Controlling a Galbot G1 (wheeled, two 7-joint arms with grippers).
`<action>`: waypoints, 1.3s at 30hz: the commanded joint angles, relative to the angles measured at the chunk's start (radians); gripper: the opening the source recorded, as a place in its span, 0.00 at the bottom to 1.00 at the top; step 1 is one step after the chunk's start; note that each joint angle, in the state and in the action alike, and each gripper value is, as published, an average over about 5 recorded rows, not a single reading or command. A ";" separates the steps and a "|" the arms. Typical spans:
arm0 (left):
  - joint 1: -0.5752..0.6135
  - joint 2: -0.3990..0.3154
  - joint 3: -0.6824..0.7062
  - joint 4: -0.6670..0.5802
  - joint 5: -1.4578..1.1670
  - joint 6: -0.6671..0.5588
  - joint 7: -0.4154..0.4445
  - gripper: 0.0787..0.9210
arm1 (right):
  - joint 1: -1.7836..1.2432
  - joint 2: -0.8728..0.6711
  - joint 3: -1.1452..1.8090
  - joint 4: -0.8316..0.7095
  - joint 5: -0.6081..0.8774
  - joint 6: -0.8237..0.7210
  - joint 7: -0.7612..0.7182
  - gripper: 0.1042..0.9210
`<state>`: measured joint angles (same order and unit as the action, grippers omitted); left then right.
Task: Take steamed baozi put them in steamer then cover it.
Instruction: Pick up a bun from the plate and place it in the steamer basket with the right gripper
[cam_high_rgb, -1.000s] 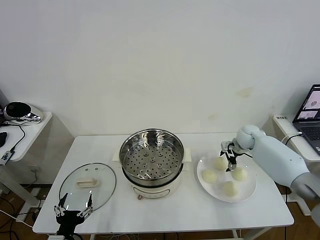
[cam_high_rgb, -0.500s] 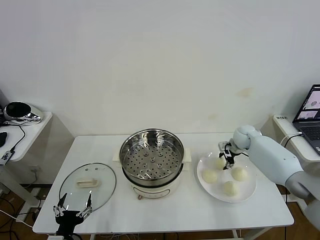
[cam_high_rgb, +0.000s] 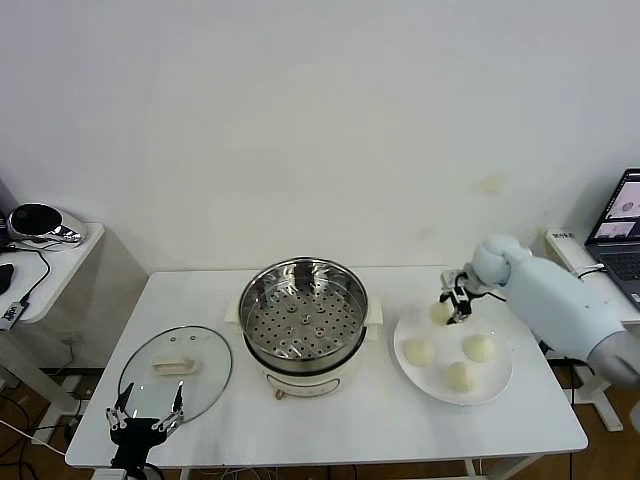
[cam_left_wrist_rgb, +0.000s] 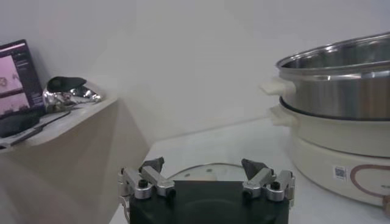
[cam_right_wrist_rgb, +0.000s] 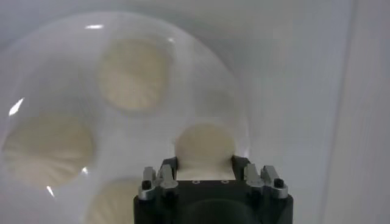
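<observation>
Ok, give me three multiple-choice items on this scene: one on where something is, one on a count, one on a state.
1. Where does the glass lid lie?
A. On the pot
B. On the table to the pot's left
C. On the plate

2. How many buns lie loose on the plate, outside any grip?
A. Three
B. One
C. Five

3. What is the right gripper doing?
A. Hanging open over the pot
B. Holding the lid
C. Shut on a bun

Answers:
1 B, the lid rests flat beside the pot, near the open left gripper.
2 A, three buns sit free on the plate.
3 C, the fourth bun sits between its fingers.
</observation>
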<state>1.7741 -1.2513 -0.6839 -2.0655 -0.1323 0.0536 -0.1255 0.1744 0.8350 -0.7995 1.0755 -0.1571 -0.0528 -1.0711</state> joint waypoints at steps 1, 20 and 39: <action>0.000 0.002 0.001 0.001 -0.019 0.001 0.001 0.88 | 0.337 -0.044 -0.208 0.160 0.274 0.016 0.011 0.56; -0.006 0.014 -0.017 0.002 -0.077 -0.011 0.002 0.88 | 0.451 0.437 -0.468 0.050 0.341 0.318 0.093 0.57; -0.018 0.004 -0.040 0.006 -0.078 -0.011 0.003 0.88 | 0.266 0.624 -0.490 -0.224 -0.067 0.644 0.156 0.59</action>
<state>1.7550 -1.2478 -0.7229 -2.0586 -0.2084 0.0423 -0.1230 0.4957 1.3713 -1.2654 0.9606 -0.0577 0.4511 -0.9385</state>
